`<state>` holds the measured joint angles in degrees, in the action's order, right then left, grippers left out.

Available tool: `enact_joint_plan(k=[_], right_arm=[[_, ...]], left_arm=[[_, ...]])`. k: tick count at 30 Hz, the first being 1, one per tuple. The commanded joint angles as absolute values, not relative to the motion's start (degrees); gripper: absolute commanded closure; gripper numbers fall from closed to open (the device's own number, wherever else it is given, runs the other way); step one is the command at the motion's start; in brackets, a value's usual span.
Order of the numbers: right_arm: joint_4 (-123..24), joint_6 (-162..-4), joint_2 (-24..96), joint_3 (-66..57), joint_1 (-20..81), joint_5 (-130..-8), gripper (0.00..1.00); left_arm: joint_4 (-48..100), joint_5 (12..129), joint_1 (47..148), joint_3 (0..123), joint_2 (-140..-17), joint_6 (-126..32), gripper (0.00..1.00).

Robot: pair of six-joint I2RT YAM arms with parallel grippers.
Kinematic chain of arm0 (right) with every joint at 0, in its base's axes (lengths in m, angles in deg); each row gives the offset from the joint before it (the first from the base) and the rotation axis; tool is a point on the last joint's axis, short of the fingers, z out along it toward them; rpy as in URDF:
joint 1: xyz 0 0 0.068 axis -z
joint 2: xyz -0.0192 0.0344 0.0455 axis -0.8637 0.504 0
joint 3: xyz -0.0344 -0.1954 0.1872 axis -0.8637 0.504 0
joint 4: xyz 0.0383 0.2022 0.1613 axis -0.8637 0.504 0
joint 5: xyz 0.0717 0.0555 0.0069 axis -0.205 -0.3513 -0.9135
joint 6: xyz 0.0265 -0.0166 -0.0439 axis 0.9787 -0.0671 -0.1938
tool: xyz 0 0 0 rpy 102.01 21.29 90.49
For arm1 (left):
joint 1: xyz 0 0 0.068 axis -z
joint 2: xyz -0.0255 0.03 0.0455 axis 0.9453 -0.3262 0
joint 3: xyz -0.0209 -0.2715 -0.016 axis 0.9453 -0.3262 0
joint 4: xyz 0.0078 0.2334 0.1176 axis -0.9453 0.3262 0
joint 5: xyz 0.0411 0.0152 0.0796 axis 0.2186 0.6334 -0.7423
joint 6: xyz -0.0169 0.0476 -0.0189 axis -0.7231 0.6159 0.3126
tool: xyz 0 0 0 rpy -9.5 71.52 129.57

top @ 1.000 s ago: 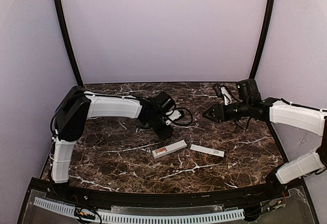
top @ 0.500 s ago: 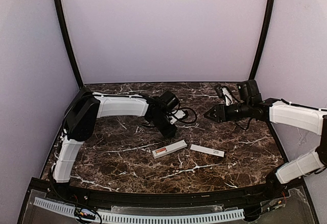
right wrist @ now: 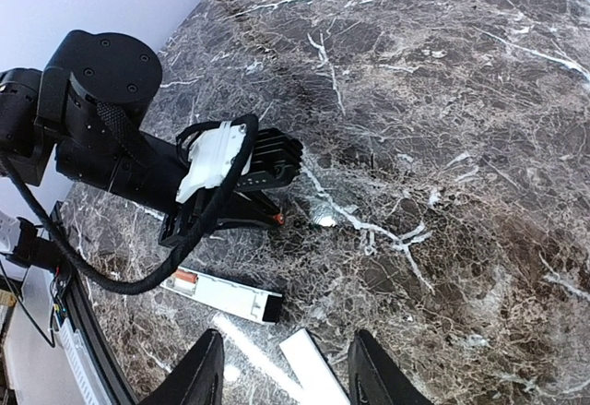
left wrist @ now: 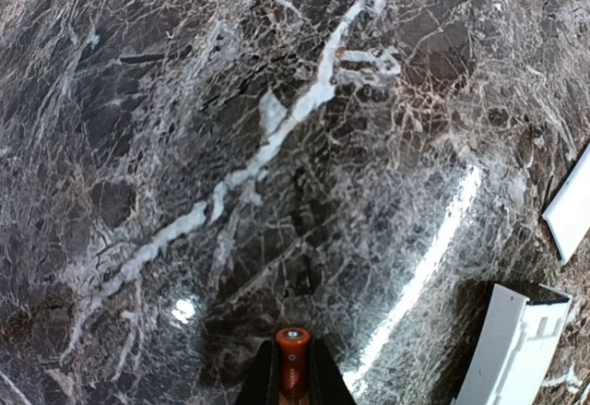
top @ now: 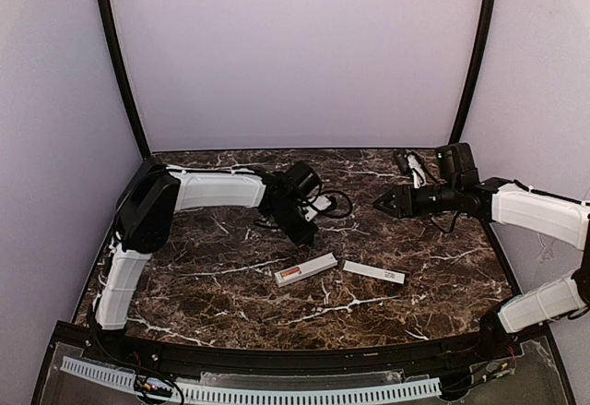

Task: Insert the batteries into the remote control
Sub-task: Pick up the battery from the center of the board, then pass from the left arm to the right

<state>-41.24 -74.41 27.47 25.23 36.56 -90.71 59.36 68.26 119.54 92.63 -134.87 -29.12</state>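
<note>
The white remote control [top: 306, 268] lies mid-table, with one orange battery [top: 291, 273] in the recess at its left end. It also shows in the right wrist view [right wrist: 226, 294] and at the lower right of the left wrist view [left wrist: 512, 350]. My left gripper [top: 309, 236] hovers just behind the remote, shut on the second orange battery [left wrist: 293, 340], which points down at the marble. My right gripper [top: 378, 204] is open and empty, raised to the right of the remote. Its fingers [right wrist: 203, 373] frame the scene from above.
The flat white cover strip [top: 373, 272] lies just right of the remote, also in the right wrist view [right wrist: 313, 363] and the left wrist view [left wrist: 572, 207]. A black cable [top: 336, 207] loops by the left wrist. Purple walls and black posts enclose the marble table [top: 212, 285].
My left gripper has closed on the second battery. My right gripper has drawn back slightly to the right. The remote and the cover strip have not moved.
</note>
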Motion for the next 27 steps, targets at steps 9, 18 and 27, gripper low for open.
enact_joint_plan(k=[9, 18, 27], right_arm=[[-54.5, -70.6, 25.8, 25.4, 34.4, -101.3, 0.6], [-62.3, -70.9, 28.8, 20.7, 22.4, -98.0, 0.64], [-67.0, -68.9, 36.9, 14.0, 14.3, -95.7, 0.7]], left_arm=[[15.9, 83.4, 116.6, 62.5, -103.8, -45.0, 1.0], [-15.2, 84.9, 116.7, 40.8, -88.6, -61.7, 1.0], [-38.3, 85.2, 117.9, 31.3, -86.7, -70.7, 1.0]])
